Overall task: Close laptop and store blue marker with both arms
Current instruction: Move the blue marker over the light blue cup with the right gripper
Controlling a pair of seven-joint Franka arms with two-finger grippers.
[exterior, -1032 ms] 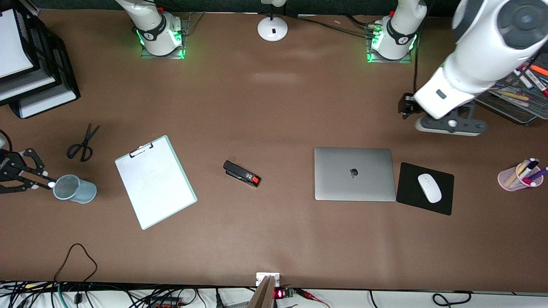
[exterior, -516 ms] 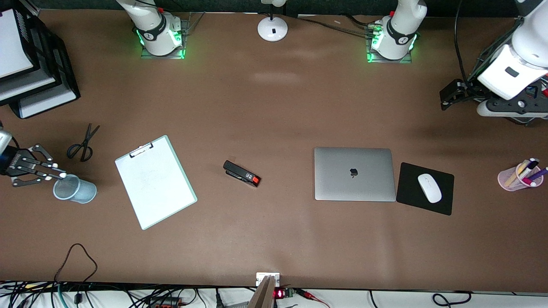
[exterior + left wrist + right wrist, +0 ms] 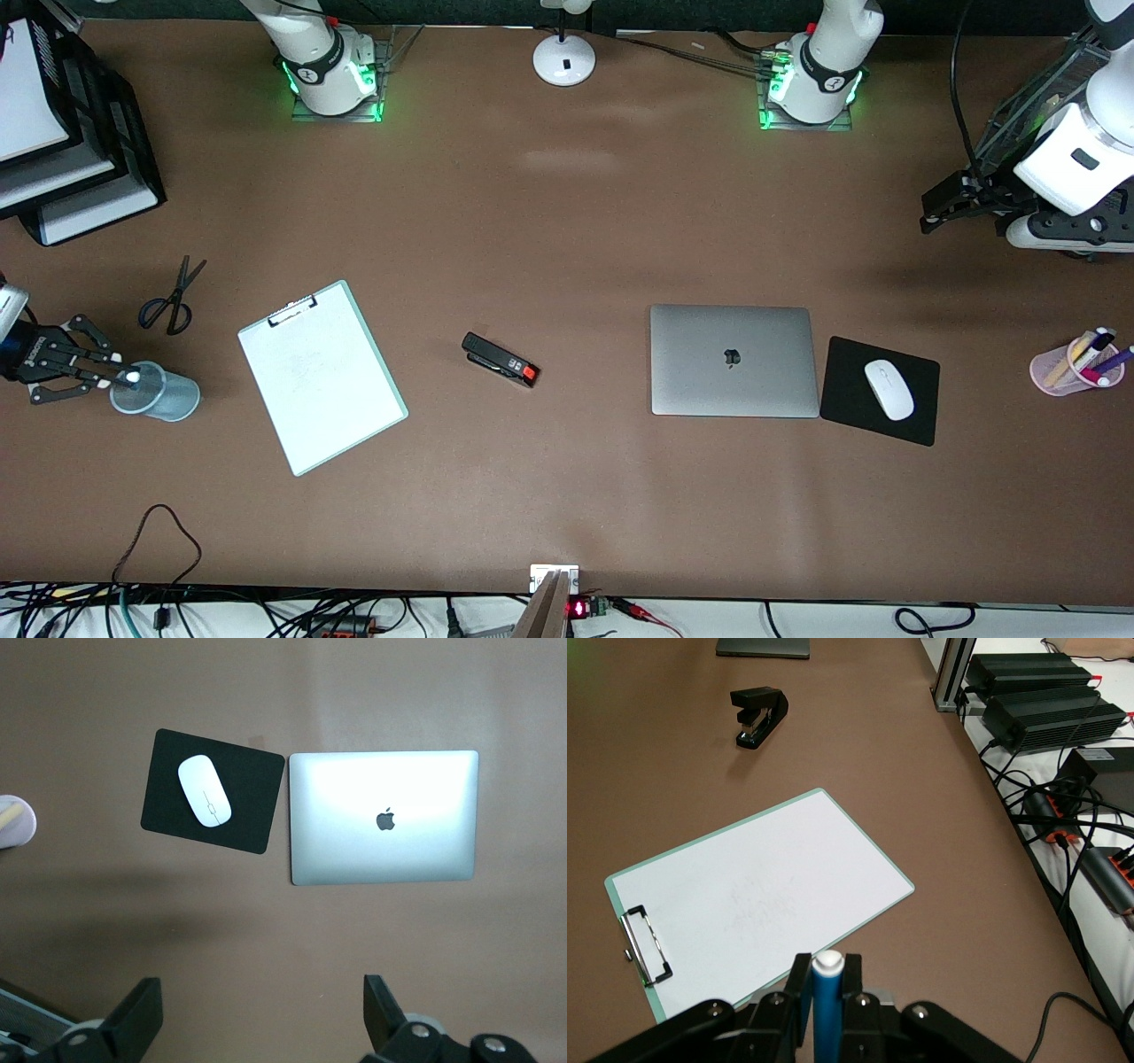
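Right now I'm seeing laptop [image 3: 733, 361] lying lid-up, closed, on table [image 3: 567, 496] just beside black mouse pad [image 3: 842, 403] carrying white mouse [image 3: 889, 389]. Left gripper [image 3: 930, 211] hanging over table at left arm's end, fingers [image 3: 137, 1020] spread apart, gripping nothing. Right gripper [image 3: 115, 377] clamping blue marker [image 3: 827, 1010], whitish tip sitting over rim of blue-grey cup [image 3: 159, 393]. Clipboard [image 3: 322, 377] and stapler [image 3: 500, 360] lying between cup and laptop.

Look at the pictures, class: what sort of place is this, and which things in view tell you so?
Most likely a robotics lab staged as an office desk. A closed laptop lies beside a mouse on its pad, with a clipboard and a stapler, while two robot arm bases are bolted to the table.
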